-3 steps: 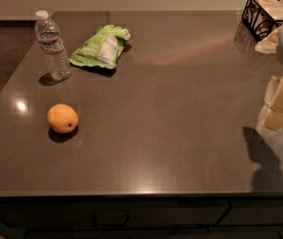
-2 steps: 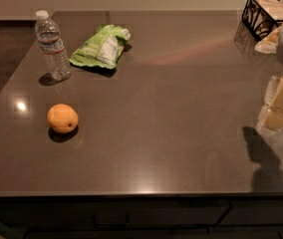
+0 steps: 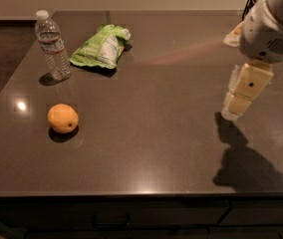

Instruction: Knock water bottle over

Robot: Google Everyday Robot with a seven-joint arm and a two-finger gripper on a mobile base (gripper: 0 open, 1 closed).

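Countertop (image 3: 156, 143) holds water bottle (image 3: 53, 46) far left, tool (image 3: 234, 107) right.

Kitchen countertop (image 3: 146, 143), drawers (image 3: 111, 217); end effector (image 3: 231, 112) right

At the right of the frame, the gripper (image 3: 234, 106) is cream and blocky, with one small dark dot. Above it sits a rounded white wrist housing (image 3: 266, 29) with a speckled vent.
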